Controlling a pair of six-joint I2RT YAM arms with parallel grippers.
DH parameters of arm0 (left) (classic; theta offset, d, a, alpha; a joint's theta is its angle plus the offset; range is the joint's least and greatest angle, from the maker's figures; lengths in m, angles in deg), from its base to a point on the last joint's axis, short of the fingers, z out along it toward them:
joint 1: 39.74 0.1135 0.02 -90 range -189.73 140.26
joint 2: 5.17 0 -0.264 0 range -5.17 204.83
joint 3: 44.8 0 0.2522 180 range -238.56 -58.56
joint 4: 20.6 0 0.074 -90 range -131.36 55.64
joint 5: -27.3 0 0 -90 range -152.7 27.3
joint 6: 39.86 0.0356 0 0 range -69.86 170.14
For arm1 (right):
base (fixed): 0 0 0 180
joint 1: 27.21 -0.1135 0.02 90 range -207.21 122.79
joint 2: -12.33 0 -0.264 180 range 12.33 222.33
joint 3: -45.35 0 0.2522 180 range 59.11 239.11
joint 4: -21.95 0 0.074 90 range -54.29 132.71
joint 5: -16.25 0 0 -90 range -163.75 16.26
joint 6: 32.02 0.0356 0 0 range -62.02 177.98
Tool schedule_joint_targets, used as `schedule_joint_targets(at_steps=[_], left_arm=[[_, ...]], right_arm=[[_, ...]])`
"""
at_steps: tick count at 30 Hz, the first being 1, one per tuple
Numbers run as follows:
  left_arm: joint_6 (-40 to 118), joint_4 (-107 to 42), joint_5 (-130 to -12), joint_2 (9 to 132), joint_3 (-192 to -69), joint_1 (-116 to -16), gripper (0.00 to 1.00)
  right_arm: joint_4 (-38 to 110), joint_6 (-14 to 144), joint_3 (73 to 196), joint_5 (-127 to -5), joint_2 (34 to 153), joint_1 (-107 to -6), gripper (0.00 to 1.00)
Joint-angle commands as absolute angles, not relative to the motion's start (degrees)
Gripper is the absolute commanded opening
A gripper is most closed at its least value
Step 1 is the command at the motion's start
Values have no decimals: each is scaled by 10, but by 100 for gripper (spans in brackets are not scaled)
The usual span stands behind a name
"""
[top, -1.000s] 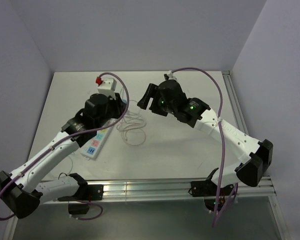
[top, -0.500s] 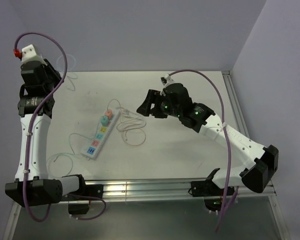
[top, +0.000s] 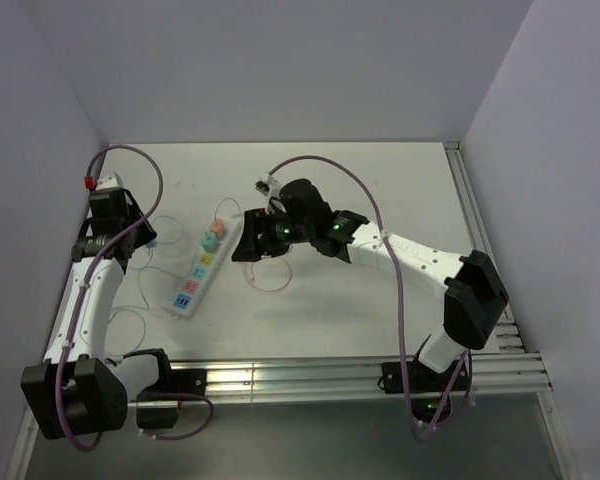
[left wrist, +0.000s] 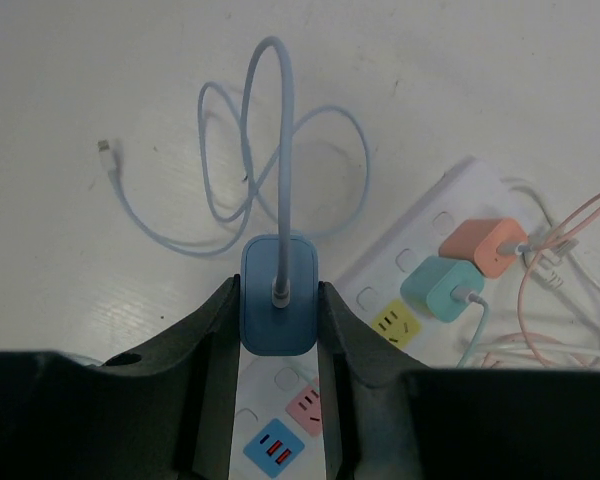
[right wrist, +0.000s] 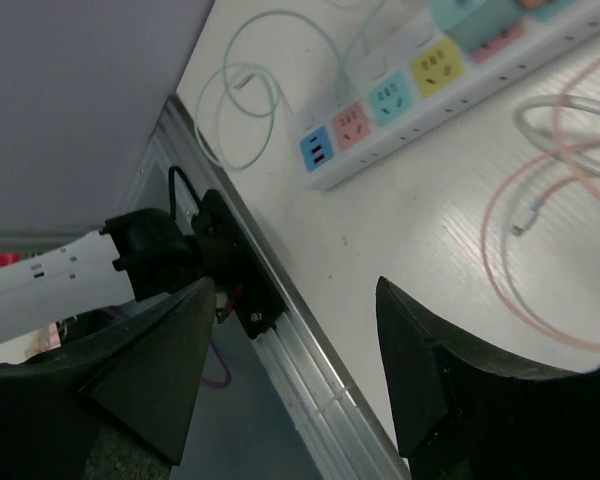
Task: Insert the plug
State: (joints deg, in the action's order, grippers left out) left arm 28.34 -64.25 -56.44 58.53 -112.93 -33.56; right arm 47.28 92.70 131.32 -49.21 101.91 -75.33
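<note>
At the left side of the white matte table (left wrist: 80, 80), the left gripper (left wrist: 278, 300) has its smooth black fingers (left wrist: 215, 330) clenched on the plug (left wrist: 278, 325). The plug is a glossy blue block with rounded corners. A pale blue round cable (left wrist: 265, 100) rises from its face and loops loosely across the table. The plug is held off the power strip (left wrist: 410, 235) and is not seated in any socket.

The strip is a long white plastic bar with square socket faces in yellow, pink and blue. An orange charger (left wrist: 485, 245) and a teal charger (left wrist: 440, 285) sit side by side in it. Any printing on the faces is too small to read.

The right gripper (right wrist: 295, 290) hangs over the table near the strip's end, fingers spread, with nothing between them. A thin pink cable (right wrist: 540, 250) lies coiled beneath it.
</note>
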Motion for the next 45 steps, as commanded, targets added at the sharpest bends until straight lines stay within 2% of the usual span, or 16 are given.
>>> schedule_joint_targets(at_steps=[1,7,11,17,24,30,39,42,43,45], left_arm=[[259,-616,-549,542,-1111,-333,0],[241,-639,-494,535,-1149,-331,0],[219,-644,-461,521,-1171,-330,0],[219,-652,-478,506,-1207,-331,0],[226,-643,-493,474,-1194,-331,0],[228,-633,-535,478,-1196,-331,0],[254,-618,-642,483,-1183,-330,0],[252,-619,-651,483,-1171,-331,0],[250,-619,-646,483,-1167,-330,0],[249,-616,-634,477,-1158,-330,0]], right_arm=[[423,877,1377,-448,1047,-789,73],[360,937,1423,-462,1127,-816,75],[352,985,1445,-602,1187,-847,75],[320,1009,1482,-693,1259,-871,74],[353,994,1572,-706,1333,-871,65],[381,991,1587,-718,1357,-870,56],[371,991,1593,-677,1374,-868,50],[360,1002,1597,-639,1382,-859,43],[359,1007,1597,-631,1384,-857,35],[336,1021,1597,-601,1388,-845,28]])
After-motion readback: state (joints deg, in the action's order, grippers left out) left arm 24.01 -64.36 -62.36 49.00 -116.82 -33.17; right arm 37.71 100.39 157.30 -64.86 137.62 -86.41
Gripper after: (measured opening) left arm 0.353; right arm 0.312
